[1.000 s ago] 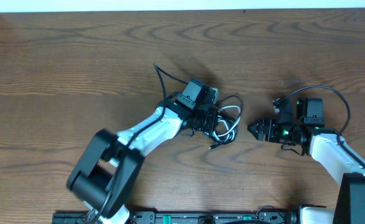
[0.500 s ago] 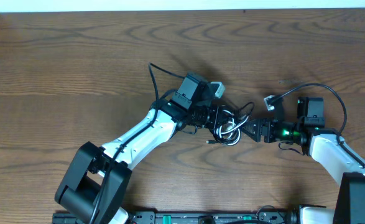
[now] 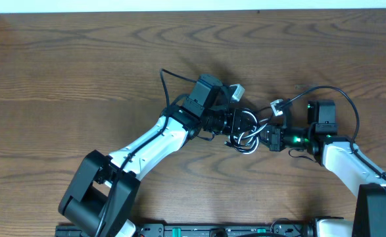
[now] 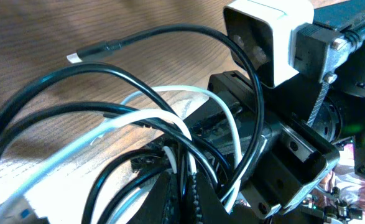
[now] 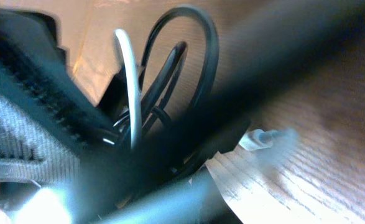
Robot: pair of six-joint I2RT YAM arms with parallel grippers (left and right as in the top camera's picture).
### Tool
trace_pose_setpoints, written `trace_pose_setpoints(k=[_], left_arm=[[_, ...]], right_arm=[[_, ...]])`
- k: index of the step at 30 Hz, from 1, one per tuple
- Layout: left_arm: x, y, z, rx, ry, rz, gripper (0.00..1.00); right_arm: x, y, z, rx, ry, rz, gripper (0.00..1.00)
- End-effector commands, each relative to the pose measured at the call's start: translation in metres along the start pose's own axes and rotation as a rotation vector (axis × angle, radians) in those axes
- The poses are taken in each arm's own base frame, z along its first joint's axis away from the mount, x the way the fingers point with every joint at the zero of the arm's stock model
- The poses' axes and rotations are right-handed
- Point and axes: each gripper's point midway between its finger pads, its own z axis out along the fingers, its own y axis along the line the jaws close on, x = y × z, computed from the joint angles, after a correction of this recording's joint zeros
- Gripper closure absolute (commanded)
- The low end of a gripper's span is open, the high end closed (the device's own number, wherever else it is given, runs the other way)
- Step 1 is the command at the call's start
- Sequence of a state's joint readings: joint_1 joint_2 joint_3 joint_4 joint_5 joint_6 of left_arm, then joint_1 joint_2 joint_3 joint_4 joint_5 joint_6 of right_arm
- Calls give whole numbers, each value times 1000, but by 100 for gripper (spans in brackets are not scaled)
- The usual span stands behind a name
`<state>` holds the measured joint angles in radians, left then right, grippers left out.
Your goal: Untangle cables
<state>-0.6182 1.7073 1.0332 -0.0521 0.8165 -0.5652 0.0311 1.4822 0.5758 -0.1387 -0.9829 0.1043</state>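
The cables [image 3: 247,135], thin black strands and one white, hang as a small looped tangle above the table's middle. My left gripper [image 3: 237,125] reaches it from the left and is shut on it. In the left wrist view black and white strands [image 4: 146,118] run down between the closed jaws [image 4: 185,198], and one black cord ends in a small plug [image 4: 76,57]. My right gripper [image 3: 262,137] meets the tangle from the right, shut on the cables. The right wrist view is blurred. It shows black loops [image 5: 198,59], the white strand [image 5: 127,74] and a pale plug [image 5: 263,137].
Both arms nearly touch over the tangle. The right wrist's white camera housing [image 4: 266,37] looms close in the left wrist view. Thicker black arm cables arc beside each wrist [image 3: 337,92] [image 3: 166,82]. Brown wood table [image 3: 81,59] stretches all around.
The right gripper moved left into the tangle and shut there. The left gripper carried the bundle a little to the right, toward it.
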Motion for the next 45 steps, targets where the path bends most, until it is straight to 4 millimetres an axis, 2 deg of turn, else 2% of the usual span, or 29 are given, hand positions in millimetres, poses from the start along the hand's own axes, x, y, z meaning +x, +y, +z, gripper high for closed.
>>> trace_pose_setpoints(k=[1, 2, 3, 6, 8, 10, 11, 13, 16, 20, 25, 27, 28, 34, 36, 38, 39, 40, 41, 44, 45], left_arm=[[3, -2, -4, 16, 17, 27, 92], [3, 5, -5, -9, 15, 19, 93], [4, 20, -8, -73, 13, 10, 93], [9, 54, -17, -229, 10, -6, 93], [12, 66, -22, -286, 18, -9, 89], [14, 67, -23, -281, 29, -16, 76], [17, 60, -22, -244, 46, -8, 68], [23, 45, -18, -153, 89, 39, 66], [33, 24, -18, -25, 144, 106, 66], [43, 1, -20, 119, 192, 173, 66], [45, -3, -20, 142, 196, 231, 66], [44, 6, -14, 70, 184, 249, 65], [43, 13, -10, 12, 176, 263, 61], [43, 29, 8, -184, 145, 351, 58], [40, 37, 9, -261, 122, 346, 58], [38, 36, 10, -265, 114, 354, 61], [37, 36, 11, -263, 107, 347, 70], [35, 35, 11, -260, 95, 331, 90], [33, 33, 11, -257, 87, 322, 92], [33, 24, 7, -234, 80, 331, 93], [33, 15, 3, -199, 78, 337, 93]], right_arm=[[13, -76, -16, 448, -17, 236, 99], [21, -94, -26, 575, -18, 290, 99], [31, -114, -42, 724, -14, 332, 99], [36, -122, -51, 799, -7, 343, 99], [32, -112, -41, 710, -2, 315, 99], [20, -81, -19, 484, 16, 197, 99], [12, -54, -7, 315, 13, 122, 99], [0, -17, 1, 91, -6, 47, 99], [-9, 11, 1, -65, -26, -14, 99], [-12, 13, 1, -74, -37, -31, 99], [-12, 18, 0, -103, -35, -37, 99], [-14, 29, -1, -164, -36, -57, 99], [-13, 34, -2, -194, -33, -66, 99], [-11, 45, -5, -261, -22, -71, 99], [-11, 46, -5, -265, -21, -70, 99], [-11, 46, -5, -265, -21, -66, 99], [-11, 46, -5, -264, -20, -62, 99], [-11, 45, -5, -258, -22, -62, 99], [-12, 41, -4, -238, -25, -57, 99], [-13, 17, 0, -101, -35, 30, 99], [-11, -5, 1, 26, -41, 101, 99]])
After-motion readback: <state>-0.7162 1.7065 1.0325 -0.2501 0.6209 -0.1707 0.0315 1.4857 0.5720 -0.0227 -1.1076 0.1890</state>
